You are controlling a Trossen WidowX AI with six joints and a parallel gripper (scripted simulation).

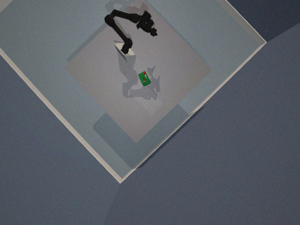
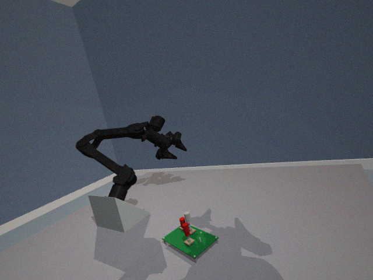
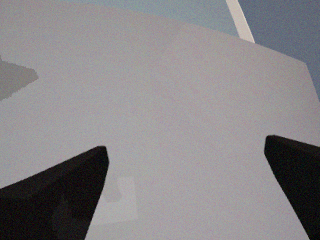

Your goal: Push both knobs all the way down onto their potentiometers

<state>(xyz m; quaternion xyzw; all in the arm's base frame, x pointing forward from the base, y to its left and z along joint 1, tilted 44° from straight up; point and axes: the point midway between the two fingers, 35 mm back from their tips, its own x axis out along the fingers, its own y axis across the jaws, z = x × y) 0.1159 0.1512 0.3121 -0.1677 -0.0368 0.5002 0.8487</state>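
A green circuit board point(image 1: 146, 83) point(image 2: 202, 242) stands on the table, in front of the arm's base. Two red knobs stand on it: one point(image 2: 185, 228) point(image 1: 144, 79) nearer the front and one point(image 2: 182, 220) point(image 1: 144, 72) behind it, both raised on their shafts. A white knob point(image 2: 187, 216) stands beside the rear red one. My gripper point(image 2: 176, 151) point(image 1: 154, 32) point(image 3: 187, 150) is open and empty, held high in the air well behind the board. The wrist view shows only bare table between the two dark fingers; the board is out of that view.
The arm's white base block point(image 2: 116, 212) point(image 1: 125, 49) stands left of and behind the board. A low pale wall point(image 2: 271, 164) point(image 1: 242, 69) edges the table area. The arm's shadows fall around the board.
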